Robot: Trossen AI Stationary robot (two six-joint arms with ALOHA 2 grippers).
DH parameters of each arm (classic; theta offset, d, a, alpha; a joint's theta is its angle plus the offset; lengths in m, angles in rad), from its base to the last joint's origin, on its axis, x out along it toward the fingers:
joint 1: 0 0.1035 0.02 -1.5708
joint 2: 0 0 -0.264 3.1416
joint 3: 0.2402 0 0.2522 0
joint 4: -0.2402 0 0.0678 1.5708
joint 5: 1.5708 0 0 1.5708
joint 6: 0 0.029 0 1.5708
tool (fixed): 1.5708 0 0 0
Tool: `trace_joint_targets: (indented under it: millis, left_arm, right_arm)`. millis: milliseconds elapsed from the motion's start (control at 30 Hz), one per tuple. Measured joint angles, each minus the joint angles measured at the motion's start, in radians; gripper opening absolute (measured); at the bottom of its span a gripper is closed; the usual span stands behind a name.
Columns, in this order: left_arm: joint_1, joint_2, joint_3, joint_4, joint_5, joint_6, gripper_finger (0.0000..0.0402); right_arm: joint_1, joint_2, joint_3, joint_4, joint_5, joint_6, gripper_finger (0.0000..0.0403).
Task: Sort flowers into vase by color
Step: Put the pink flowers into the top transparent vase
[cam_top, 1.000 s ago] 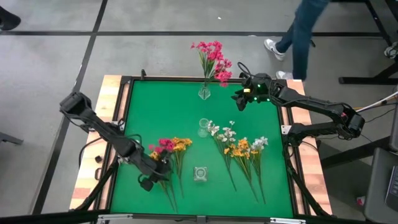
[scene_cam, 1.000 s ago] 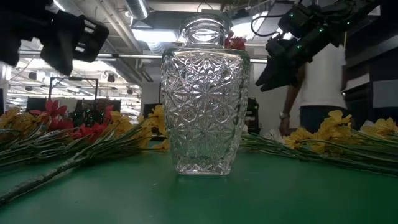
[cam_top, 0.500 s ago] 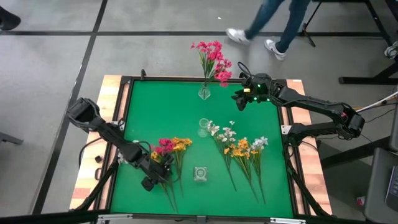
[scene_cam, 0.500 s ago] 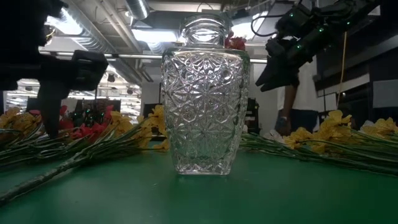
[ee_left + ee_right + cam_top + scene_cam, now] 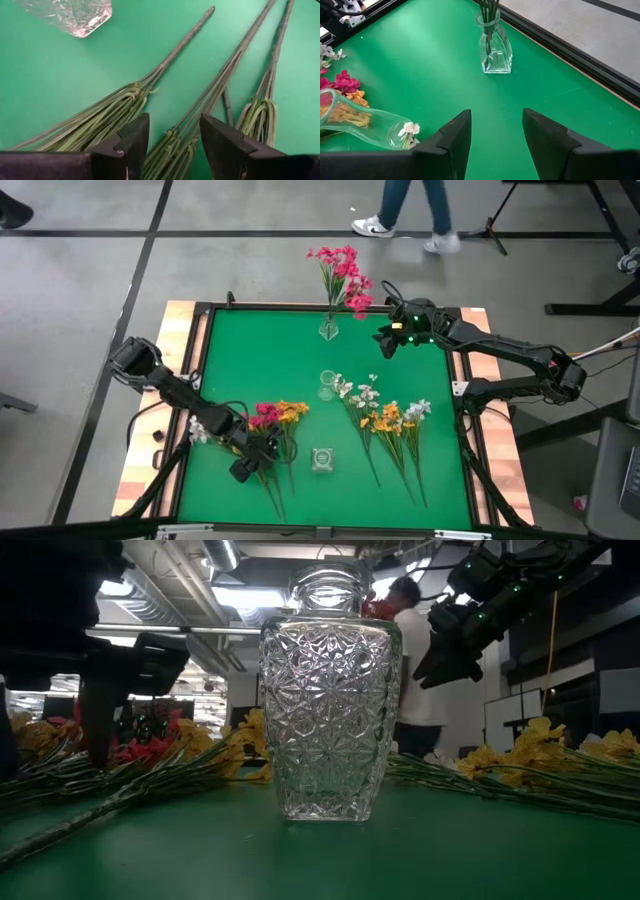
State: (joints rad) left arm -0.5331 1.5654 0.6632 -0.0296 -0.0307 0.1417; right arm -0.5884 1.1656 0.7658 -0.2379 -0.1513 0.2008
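My left gripper (image 5: 247, 467) (image 5: 172, 145) is open, low over the stems of the pink and yellow-orange sprigs (image 5: 270, 418) that lie on the green mat. Its fingers stand on either side of one green stem bundle (image 5: 175, 142). My right gripper (image 5: 384, 340) (image 5: 497, 135) is open and hovers to the right of the slim vase (image 5: 328, 330) (image 5: 495, 47), which stands upright and holds pink flowers (image 5: 342, 270). A second pile of white and yellow-orange sprigs (image 5: 388, 418) lies on the mat right of centre.
A faceted glass vase (image 5: 322, 459) (image 5: 330, 690) stands near the table's near edge, and its corner shows in the left wrist view (image 5: 70, 15). A clear vase (image 5: 327, 385) (image 5: 370, 125) stands upright at mid-table. A person (image 5: 410, 205) walks past the far edge.
My left gripper has come down and moved a little toward the table's right, onto the stems of the pink and yellow-orange pile. The right arm has kept still. The person beyond the far edge has walked leftward.
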Motion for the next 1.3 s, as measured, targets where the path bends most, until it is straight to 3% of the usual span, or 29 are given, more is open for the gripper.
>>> trace_joint_targets:
  millis: [1033, 1300]
  left_arm:
    - [0.031, 0.062, 0.003, 0.0, 0.055, 0.096, 0.017]
    - [0.029, 0.063, 0.003, -0.003, 0.028, 0.096, 0.0105]
  right_arm:
    - [0.0, 0.0, 0.0, -0.001, -0.018, -0.003, 0.0177]
    - [0.0, 0.0, 0.0, -0.001, -0.026, 0.001, 0.0177]
